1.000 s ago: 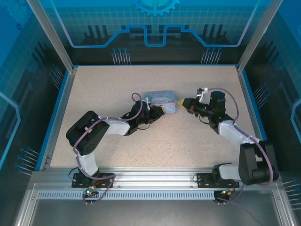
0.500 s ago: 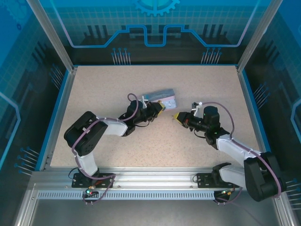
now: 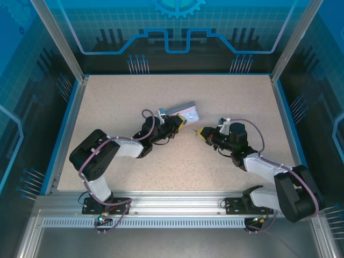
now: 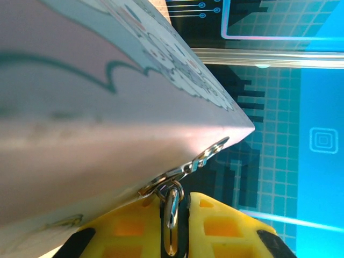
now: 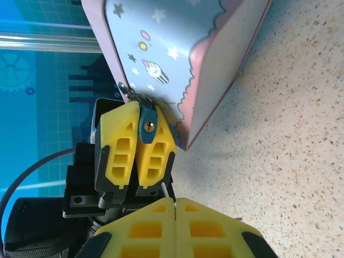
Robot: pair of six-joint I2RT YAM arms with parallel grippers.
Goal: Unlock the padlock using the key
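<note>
Left gripper (image 3: 180,125): my fingers clamped on the padlock (image 5: 149,125), which hangs at the hasp of the tilted tin box (image 5: 183,64). Right gripper (image 5: 174,204): closed, pinching the thin key (image 5: 163,187), near the padlock.

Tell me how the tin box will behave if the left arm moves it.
The tin box is tilted, held through the padlock clamped in the left gripper, so it will probably swing or twist on its thin hasp. Rigid flat walls suggest it won't flex. Its smooth painted skin likely slides easily on the table.
</note>
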